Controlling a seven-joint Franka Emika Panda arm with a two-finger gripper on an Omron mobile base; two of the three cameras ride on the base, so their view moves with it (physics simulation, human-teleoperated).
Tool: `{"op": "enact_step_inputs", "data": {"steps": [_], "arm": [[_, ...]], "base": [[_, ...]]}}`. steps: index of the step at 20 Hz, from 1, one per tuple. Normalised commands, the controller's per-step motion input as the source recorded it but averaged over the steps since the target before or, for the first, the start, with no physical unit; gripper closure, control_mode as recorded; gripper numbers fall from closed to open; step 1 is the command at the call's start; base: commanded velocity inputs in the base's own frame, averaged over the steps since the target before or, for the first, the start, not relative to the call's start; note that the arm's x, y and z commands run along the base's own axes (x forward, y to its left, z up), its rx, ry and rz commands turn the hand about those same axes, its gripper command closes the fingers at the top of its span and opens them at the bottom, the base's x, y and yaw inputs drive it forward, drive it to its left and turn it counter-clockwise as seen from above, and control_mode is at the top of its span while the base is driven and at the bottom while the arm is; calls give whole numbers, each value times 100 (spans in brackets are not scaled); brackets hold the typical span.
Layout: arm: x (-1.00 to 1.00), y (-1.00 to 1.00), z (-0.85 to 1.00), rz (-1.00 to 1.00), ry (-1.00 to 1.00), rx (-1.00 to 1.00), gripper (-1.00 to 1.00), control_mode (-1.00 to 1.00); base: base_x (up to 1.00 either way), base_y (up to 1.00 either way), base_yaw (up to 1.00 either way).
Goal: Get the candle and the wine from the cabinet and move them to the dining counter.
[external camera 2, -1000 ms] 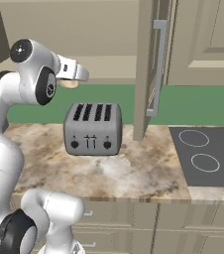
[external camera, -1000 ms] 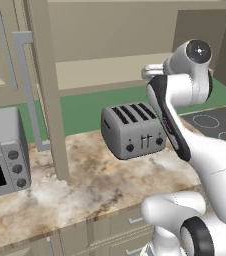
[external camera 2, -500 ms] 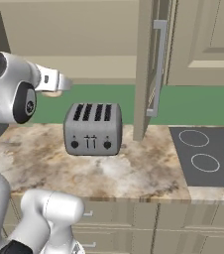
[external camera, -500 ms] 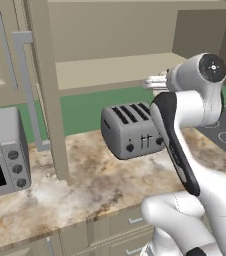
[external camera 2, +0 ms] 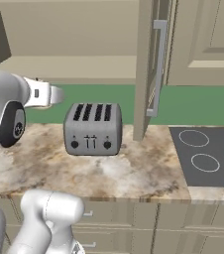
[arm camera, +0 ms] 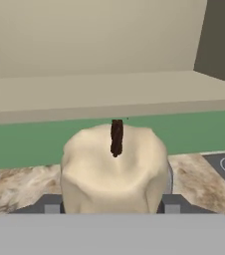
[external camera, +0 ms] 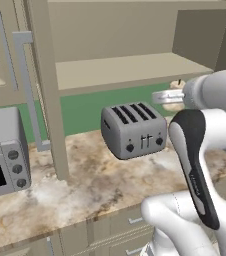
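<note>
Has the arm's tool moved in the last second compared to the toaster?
Yes. In the left base view the tool, holding the candle, has swung rightward, away from the cabinet, while the toaster stays put.

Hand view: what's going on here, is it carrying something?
Yes. The gripper has its jaws closed around a cream candle with a dark wick, held in the air in front of the open cabinet. The shelf shows no bottle where it is visible, so the wine cannot be located. Below sit a grey toaster and a microwave on the marbled worktop. The candle has not reached the dining counter yet.
</note>
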Motion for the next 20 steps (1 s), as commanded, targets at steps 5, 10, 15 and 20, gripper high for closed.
{"op": "enact_step_inputs", "data": {"steps": [5,10,15,20], "arm": [[-52,-1,6,0,0,0,100,-100],[-14,-12,1,0,0,0,100,-100],[-2,-10,1,0,0,0,100,-100],[0,-6,0,0,0,0,100,100]], "base": [[0,0,0],[0,0,0],[0,0,0],[0,-1,0]]}}
